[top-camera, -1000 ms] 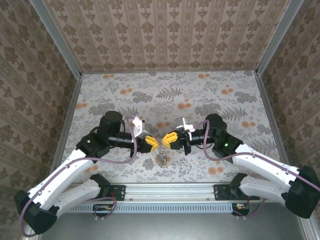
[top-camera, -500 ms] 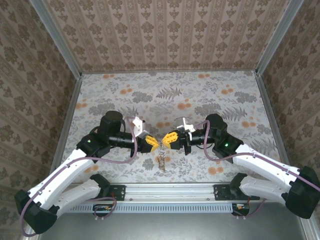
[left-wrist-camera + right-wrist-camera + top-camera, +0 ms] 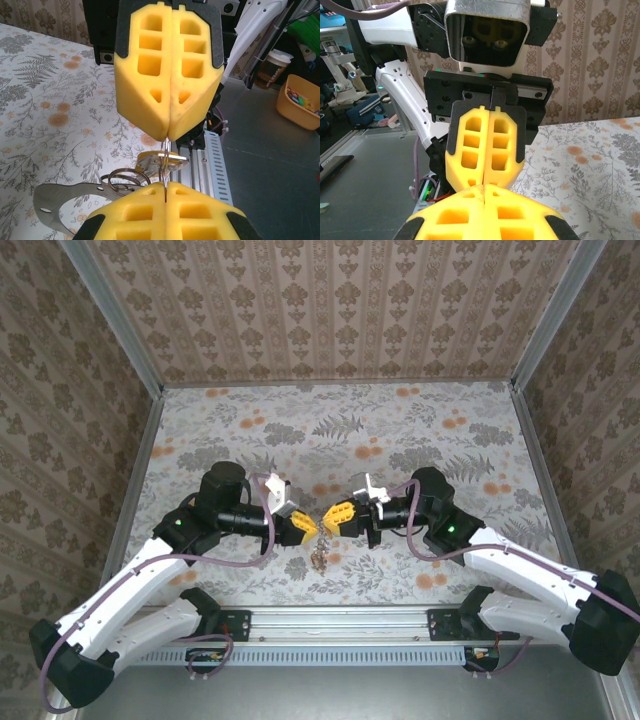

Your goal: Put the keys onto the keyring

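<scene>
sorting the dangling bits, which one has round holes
The flat grey plate, farthest left in the left wrist view; coiled rings and a brassy piece hang right of it.

Both grippers meet tip to tip over the near middle of the table [image 3: 400, 420], with the left gripper [image 3: 310, 530] on the left and the right gripper [image 3: 327, 522] on the right. The keyring [image 3: 320, 558] runs between the two tips, both clamped on it, and the rest hangs just on their near side. The arm bases sit on the rail [image 3: 340, 625] along the near edge.
</scene>
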### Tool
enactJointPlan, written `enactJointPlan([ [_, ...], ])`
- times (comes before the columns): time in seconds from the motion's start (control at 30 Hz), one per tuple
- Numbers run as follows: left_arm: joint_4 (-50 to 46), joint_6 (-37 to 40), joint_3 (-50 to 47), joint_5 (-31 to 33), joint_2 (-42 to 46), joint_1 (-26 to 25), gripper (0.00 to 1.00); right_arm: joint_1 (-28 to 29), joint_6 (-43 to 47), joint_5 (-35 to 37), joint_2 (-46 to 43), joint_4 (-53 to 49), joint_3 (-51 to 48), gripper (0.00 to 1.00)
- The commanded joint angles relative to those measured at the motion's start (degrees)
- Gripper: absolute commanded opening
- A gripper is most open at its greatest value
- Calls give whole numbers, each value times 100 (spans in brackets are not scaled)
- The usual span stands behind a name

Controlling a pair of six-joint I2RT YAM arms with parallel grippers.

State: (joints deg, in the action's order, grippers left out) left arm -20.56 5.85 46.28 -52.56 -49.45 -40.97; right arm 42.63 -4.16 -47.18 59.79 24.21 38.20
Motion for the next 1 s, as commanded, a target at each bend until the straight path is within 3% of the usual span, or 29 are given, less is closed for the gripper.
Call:
enactJointPlan([
  [0.0,135,117,118,-177,28,-47,0,-17,-41,-78,32,224,-14,0],
  [0.97,166,118,109,-118,50,-47,0,3,14,-375,49,-62,-23,0],
])
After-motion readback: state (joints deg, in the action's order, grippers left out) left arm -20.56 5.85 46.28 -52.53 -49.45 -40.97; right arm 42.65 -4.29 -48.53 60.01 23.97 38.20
